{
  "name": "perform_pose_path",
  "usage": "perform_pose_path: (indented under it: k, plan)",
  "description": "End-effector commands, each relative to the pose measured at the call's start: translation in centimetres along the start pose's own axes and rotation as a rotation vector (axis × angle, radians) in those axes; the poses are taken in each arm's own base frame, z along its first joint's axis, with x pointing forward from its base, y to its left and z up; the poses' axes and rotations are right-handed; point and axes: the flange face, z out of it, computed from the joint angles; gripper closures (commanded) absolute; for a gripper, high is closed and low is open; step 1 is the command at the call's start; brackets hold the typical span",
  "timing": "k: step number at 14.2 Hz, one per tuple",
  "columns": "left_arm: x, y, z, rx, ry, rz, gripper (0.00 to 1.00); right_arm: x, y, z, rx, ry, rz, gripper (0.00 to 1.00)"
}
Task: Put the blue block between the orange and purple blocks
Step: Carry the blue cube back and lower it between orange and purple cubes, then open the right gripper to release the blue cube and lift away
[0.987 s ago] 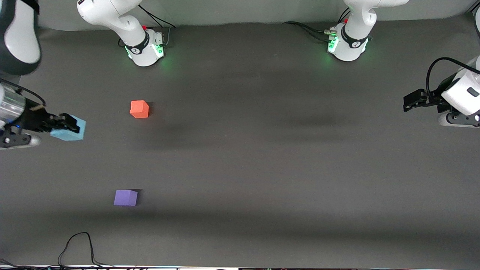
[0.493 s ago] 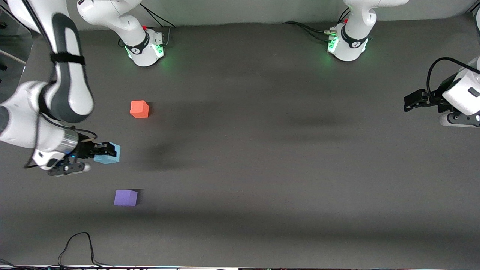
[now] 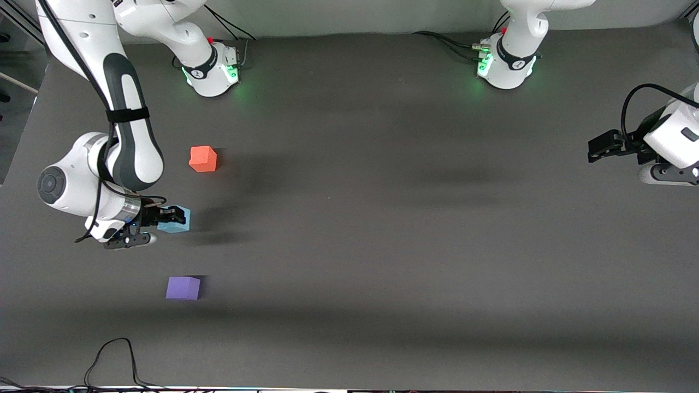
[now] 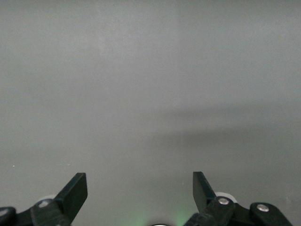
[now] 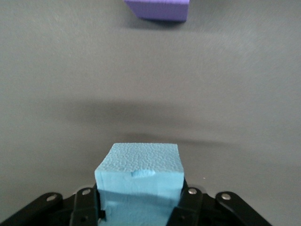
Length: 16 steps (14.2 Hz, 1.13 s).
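My right gripper (image 3: 170, 217) is shut on the light blue block (image 3: 177, 220), which fills the space between its fingers in the right wrist view (image 5: 139, 181). It holds the block low over the table, between the orange block (image 3: 202, 159) and the purple block (image 3: 183, 287). The purple block's edge also shows in the right wrist view (image 5: 157, 9). My left gripper (image 3: 596, 148) is open and empty and waits at the left arm's end of the table; in its wrist view (image 4: 139, 188) only bare table shows between the fingers.
A black cable (image 3: 112, 360) loops on the table at the edge nearest the front camera, nearer than the purple block. The two arm bases (image 3: 213, 68) stand along the table's edge farthest from the camera.
My right gripper has carried the blue block from the table's end in toward the gap between the orange and purple blocks and has come lower. The left arm has not moved.
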Motion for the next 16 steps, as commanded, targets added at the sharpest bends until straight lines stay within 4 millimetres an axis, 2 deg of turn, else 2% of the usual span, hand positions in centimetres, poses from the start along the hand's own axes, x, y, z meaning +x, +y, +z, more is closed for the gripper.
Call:
perform_pose_path:
  k: [1, 2, 3, 4, 6, 8, 9, 10, 11, 13, 16]
  plan:
    - [0.1, 0.0, 0.0, -0.003, 0.006, -0.015, 0.0, -0.2, 0.6, 3.2, -0.007, 0.021, -0.028, 0.89]
    - [0.1, 0.1, 0.0, -0.005, 0.006, -0.016, 0.0, -0.5, 1.0, 4.3, -0.009, 0.04, -0.016, 0.89]
    - [0.1, 0.1, 0.0, -0.005, 0.006, -0.015, 0.0, -0.5, 0.2, 5.2, -0.008, 0.04, -0.041, 0.89]
    - [0.1, 0.1, 0.0, -0.005, 0.006, -0.016, 0.0, -0.6, 0.3, 6.0, -0.017, 0.029, -0.056, 0.89]
    - [0.1, 0.0, 0.2, -0.003, 0.003, -0.016, 0.0, -0.7, 0.8, 7.0, -0.032, 0.036, -0.038, 0.89]
    - [0.1, 0.0, 0.2, -0.003, 0.003, -0.016, 0.0, -0.7, 0.3, 7.3, -0.015, 0.045, -0.019, 0.87]
    - [0.1, 0.1, 0.2, -0.003, 0.005, -0.015, 0.0, -0.8, 0.6, 7.8, -0.024, 0.039, -0.016, 0.76]
    - [0.1, 0.0, 0.2, -0.003, 0.005, -0.016, 0.0, -0.7, 0.7, 8.0, -0.025, 0.041, -0.01, 0.32]
    - [0.1, 0.1, 0.2, -0.005, 0.005, -0.016, 0.0, -0.8, 0.7, 8.0, -0.014, 0.046, 0.009, 0.0]
    - [0.1, 0.0, 0.2, -0.003, 0.005, -0.016, 0.0, -0.7, 0.6, 7.5, -0.007, 0.052, 0.015, 0.0]
    - [0.1, 0.0, 0.2, -0.005, 0.006, -0.018, 0.0, 0.5, 0.4, 5.6, -0.005, 0.089, 0.007, 0.0]
